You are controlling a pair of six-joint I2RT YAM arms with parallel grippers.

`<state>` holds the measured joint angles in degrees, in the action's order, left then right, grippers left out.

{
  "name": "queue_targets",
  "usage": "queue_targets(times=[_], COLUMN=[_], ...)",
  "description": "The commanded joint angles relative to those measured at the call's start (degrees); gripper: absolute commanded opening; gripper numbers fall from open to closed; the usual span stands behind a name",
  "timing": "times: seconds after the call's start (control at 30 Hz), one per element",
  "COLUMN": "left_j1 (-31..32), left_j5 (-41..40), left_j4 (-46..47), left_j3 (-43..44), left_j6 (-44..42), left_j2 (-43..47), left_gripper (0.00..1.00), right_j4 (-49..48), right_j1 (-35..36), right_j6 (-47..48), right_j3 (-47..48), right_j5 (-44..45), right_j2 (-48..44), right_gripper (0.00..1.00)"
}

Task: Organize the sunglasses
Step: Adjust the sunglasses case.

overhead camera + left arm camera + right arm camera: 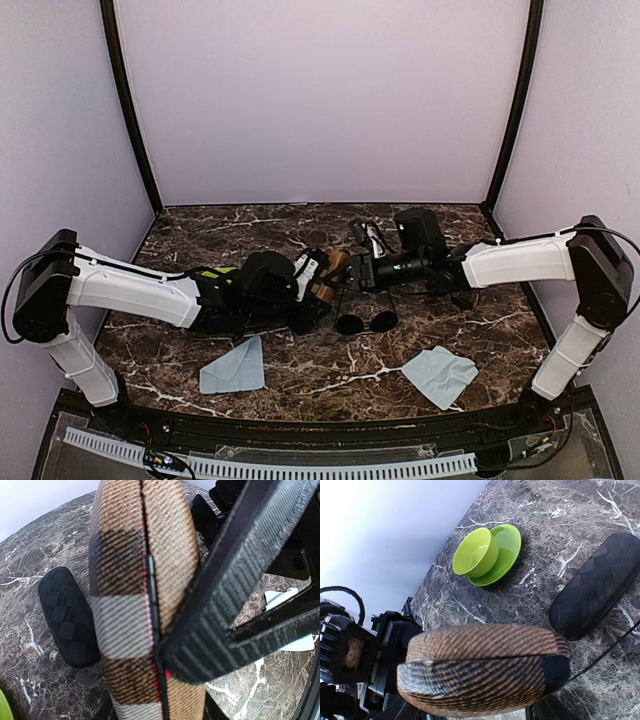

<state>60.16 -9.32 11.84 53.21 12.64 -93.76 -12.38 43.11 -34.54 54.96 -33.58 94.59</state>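
Note:
A brown and black striped case (331,277) hangs above the middle of the table between both grippers. My left gripper (316,287) comes at it from the left. In the left wrist view the case (135,580) fills the space between the jaws, and one black finger (225,605) presses against it. From the right, my right gripper (351,270) is shut on the case (480,670). One pair of sunglasses (366,322) with round dark lenses lies on the table just in front of the grippers. No gripper touches it.
A black oblong case (67,615) (597,585) lies on the marble under the left arm. A green cup (476,552) on a green saucer (506,550) stands further left. Two light blue cloths (233,367) (440,375) lie near the front edge.

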Motion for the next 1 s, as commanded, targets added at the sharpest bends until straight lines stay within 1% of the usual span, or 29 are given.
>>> queue_targets(times=[0.0, 0.03, 0.07, 0.1, 0.13, 0.2, 0.33, 0.43, 0.5, 0.6, 0.73, 0.8, 0.9, 0.97], left_j1=[0.1, -0.1, -0.4, -1.0, -1.8, -4.8, -10.2, -11.4, -11.4, -11.4, -11.4, -11.4, -11.4, -11.4], left_j5=[0.2, 1.0, 2.2, 5.2, 7.4, 16.1, 33.9, 41.8, 46.7, 53.7, 57.4, 58.6, 59.7, 59.9], left_j4=[0.3, 0.3, 0.2, 0.3, 0.5, 3.6, 16.1, 20.7, 23.9, 31.3, 36.8, 39.5, 41.0, 41.8], left_j3=[-1.3, -1.6, -1.9, -2.2, -2.7, -4.7, -10.6, -11.8, -12.1, -12.6, -12.8, -12.8, -12.2, -12.0], left_j6=[0.6, 0.7, 1.1, 2.0, 2.7, 5.9, 13.7, 16.5, 17.8, 22.1, 25.8, 27.7, 29.2, 29.9], left_j2=[3.8, 4.4, 5.0, 5.5, 6.1, 7.5, 9.4, 9.0, 8.1, 6.1, 3.5, 2.2, 0.4, -0.3], left_gripper=[0.0, 0.0, 0.0, 0.0, 0.0, 0.0, 0.0, 0.0, 0.0, 0.0, 0.0, 0.0, 0.0, 0.0], right_j4=[0.3, 0.7, 1.1, 1.4, 1.7, 2.4, 2.3, 0.8, -0.5, -0.7, -5.8, -8.9, -13.4, -14.8], right_j1=[0.2, 0.1, 0.0, -0.2, -0.4, -1.1, -2.5, -2.6, -2.6, -2.6, -2.6, -2.6, -2.6, -2.5], right_j6=[2.3, 3.3, 4.2, 5.3, 6.5, 8.7, 13.1, 15.0, 14.7, 14.3, 11.0, 9.1, 5.8, 4.8], right_j3=[1.5, 1.4, 1.1, 0.9, 0.7, 0.2, -1.2, -2.0, -2.1, -1.1, -2.2, -3.1, -4.3, -4.8], right_j5=[0.5, 0.6, 0.6, 0.3, 0.0, -0.5, -5.2, -10.3, -11.7, -13.3, -16.1, -17.7, -19.8, -20.5], right_j2=[-2.0, -2.5, -2.8, -3.8, -5.2, -6.7, -8.7, -9.1, -8.6, -7.1, -6.5, -6.3, -6.0, -5.5], right_gripper=[0.58, 0.71, 0.78, 0.84, 0.88, 0.93, 1.0, 1.0, 1.0, 1.0, 1.0, 0.95, 0.87, 0.77])
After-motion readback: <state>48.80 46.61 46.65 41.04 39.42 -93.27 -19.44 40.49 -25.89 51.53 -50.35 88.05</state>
